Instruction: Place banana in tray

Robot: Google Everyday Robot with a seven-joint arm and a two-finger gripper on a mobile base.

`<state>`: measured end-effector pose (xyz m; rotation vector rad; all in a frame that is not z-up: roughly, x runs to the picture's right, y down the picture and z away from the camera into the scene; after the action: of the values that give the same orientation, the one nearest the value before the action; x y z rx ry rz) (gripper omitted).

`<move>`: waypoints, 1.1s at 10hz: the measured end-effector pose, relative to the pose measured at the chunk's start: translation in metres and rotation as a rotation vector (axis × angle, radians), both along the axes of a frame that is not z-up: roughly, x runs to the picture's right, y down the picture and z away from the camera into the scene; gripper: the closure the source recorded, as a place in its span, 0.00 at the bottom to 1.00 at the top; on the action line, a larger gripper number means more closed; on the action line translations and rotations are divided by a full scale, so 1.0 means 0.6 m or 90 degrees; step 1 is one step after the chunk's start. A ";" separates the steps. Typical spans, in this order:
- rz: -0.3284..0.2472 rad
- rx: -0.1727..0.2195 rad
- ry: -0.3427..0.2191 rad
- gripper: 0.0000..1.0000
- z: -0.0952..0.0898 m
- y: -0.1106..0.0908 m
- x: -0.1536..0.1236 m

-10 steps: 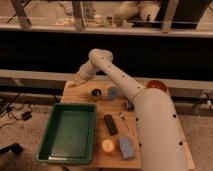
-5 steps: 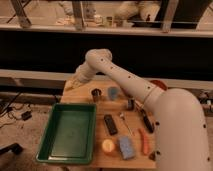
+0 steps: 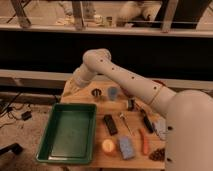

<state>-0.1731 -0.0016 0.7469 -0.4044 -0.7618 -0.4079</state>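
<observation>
Gripper (image 3: 75, 83) at far-left bench (image 3: 102, 161) corner, jaws closed.
Green tray (image 3: 68, 131) sits near-left; banana not discernible.

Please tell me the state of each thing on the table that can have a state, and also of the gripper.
tray: nothing inside, flat on the table.
banana: not visible, not in the tray.
gripper: shut, at the far left of the table, beyond the tray.
round yellow-orange fruit: on the table, beside the tray.
orange stick: lying flat.
black bar: lying flat.
</observation>
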 end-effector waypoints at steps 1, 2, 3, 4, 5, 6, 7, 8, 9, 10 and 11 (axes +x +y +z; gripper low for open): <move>-0.021 -0.007 -0.006 0.97 -0.017 0.012 0.002; -0.041 -0.010 -0.014 0.97 -0.033 0.022 0.004; -0.061 -0.011 -0.024 0.97 -0.051 0.033 0.008; -0.074 -0.013 -0.029 0.97 -0.062 0.043 0.017; -0.081 -0.018 -0.034 0.97 -0.068 0.051 0.023; -0.089 -0.023 -0.043 0.97 -0.077 0.064 0.027; -0.089 -0.023 -0.043 0.97 -0.077 0.064 0.027; -0.090 -0.023 -0.044 0.97 -0.078 0.064 0.024; -0.091 -0.022 -0.045 0.97 -0.078 0.064 0.023; -0.091 -0.022 -0.045 0.97 -0.078 0.064 0.024; -0.090 -0.022 -0.045 0.97 -0.078 0.064 0.024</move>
<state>-0.1587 0.0369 0.7002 -0.4807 -0.8118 -0.5442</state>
